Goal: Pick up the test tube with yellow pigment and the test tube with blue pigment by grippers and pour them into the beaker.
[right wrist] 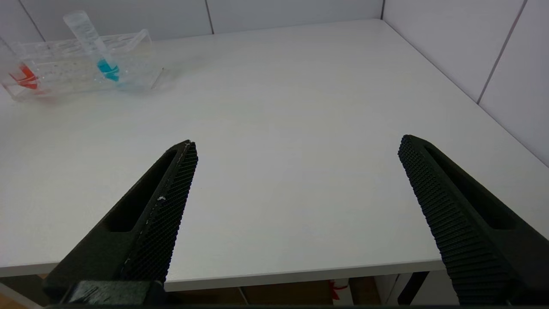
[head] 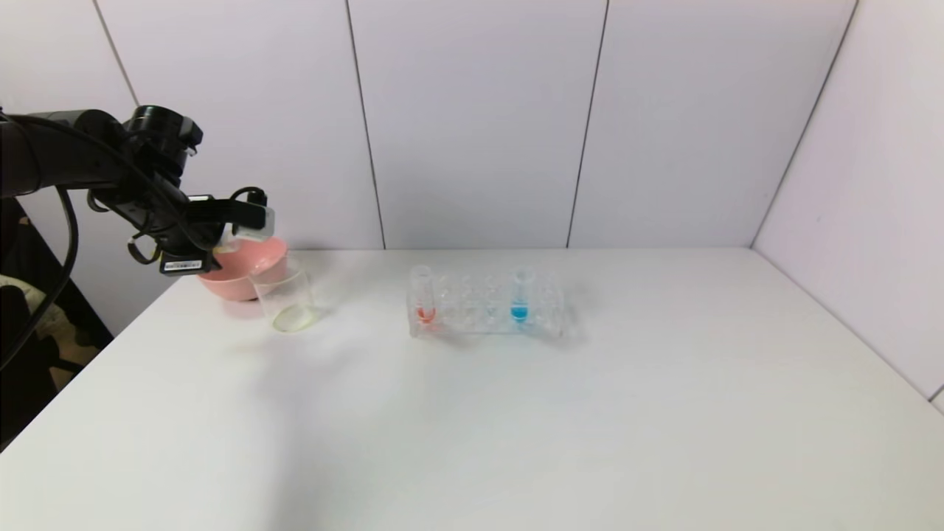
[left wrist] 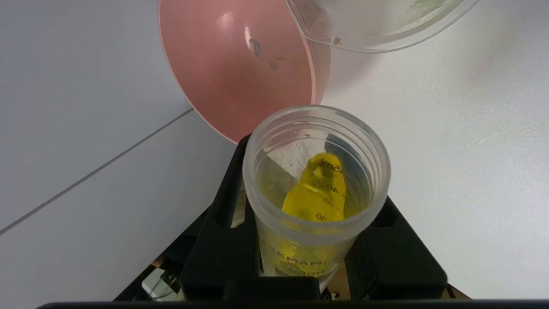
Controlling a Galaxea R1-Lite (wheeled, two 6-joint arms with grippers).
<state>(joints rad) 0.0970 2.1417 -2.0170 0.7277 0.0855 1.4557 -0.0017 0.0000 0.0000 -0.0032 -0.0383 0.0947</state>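
My left gripper [head: 237, 221] is shut on the test tube with yellow pigment [left wrist: 316, 189] and holds it tipped on its side, high at the table's far left. The tube's mouth is above the pink bowl's near rim, beside the beaker. Yellow liquid lies inside the tube. The beaker [head: 284, 299] stands in front of the bowl with a thin yellowish layer at its bottom; its rim also shows in the left wrist view [left wrist: 377, 25]. The test tube with blue pigment [head: 521, 295] stands upright in the rack and also shows in the right wrist view [right wrist: 98, 51]. My right gripper [right wrist: 296, 146] is open and empty over the table's front edge.
The pink bowl [head: 247, 269] sits behind the beaker at the far left. The clear tube rack [head: 487, 306] stands mid-table, with a red-orange-tipped tube [head: 423, 299] at its left end. White wall panels close the back and right sides.
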